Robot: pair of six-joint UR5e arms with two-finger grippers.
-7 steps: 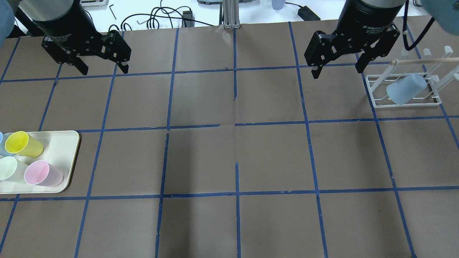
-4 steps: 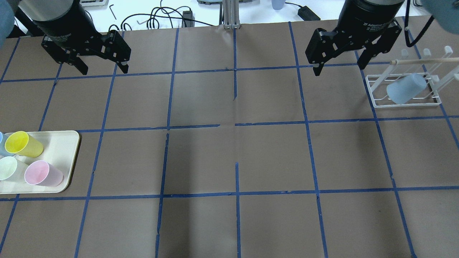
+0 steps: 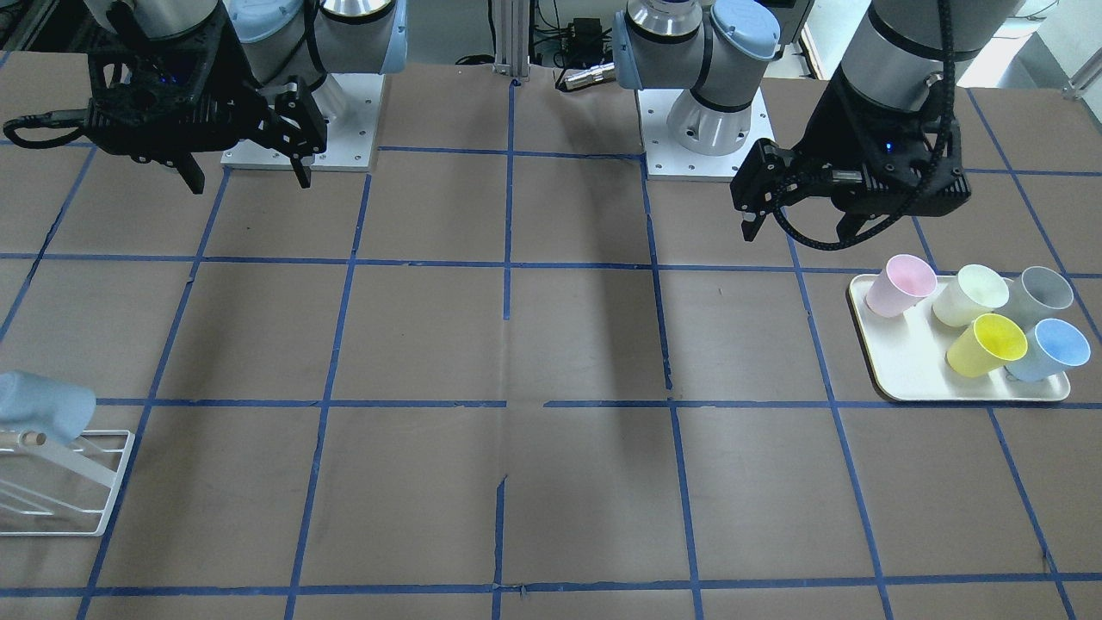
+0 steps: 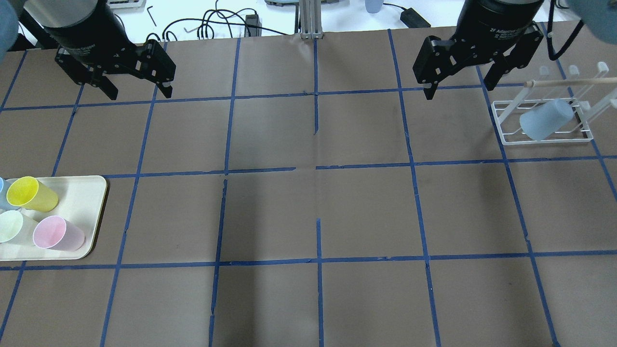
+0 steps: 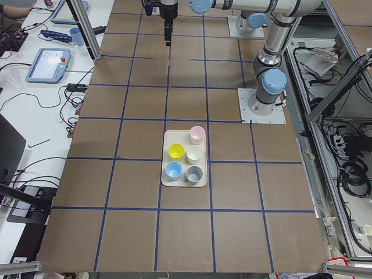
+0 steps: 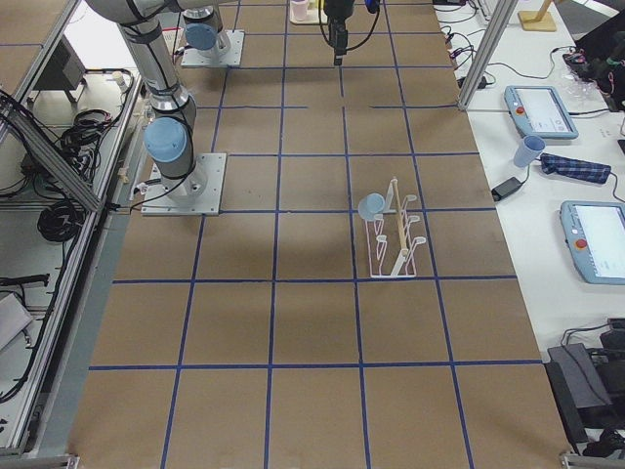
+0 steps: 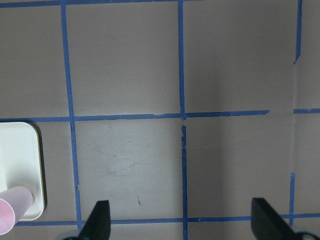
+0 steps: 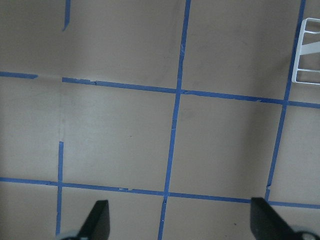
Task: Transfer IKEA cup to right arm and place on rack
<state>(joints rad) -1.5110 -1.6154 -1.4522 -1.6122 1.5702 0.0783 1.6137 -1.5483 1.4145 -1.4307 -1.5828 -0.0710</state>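
One pale blue IKEA cup (image 4: 547, 119) lies tilted on a peg of the white wire rack (image 4: 544, 140) at the right; it also shows in the front view (image 3: 43, 405). A second pale blue cup (image 3: 1050, 349) stands on the cream tray (image 3: 904, 370). My right gripper (image 4: 458, 89) is open and empty, raised above the table just left of the rack. Its fingertips (image 8: 97, 220) frame bare table. My left gripper (image 4: 140, 91) is open and empty at the back left, well behind the tray (image 4: 82, 193).
The tray also holds a yellow cup (image 4: 29, 193), a pink cup (image 4: 55, 233), a pale green cup (image 4: 12, 226) and a grey cup (image 3: 1042, 293). A long wooden-tipped peg (image 4: 569, 82) juts from the rack. Cables lie on the white bench behind the table.
My right gripper has drawn back a little, away from the rack's front and toward the table's back edge. The left gripper and the cups have not moved.
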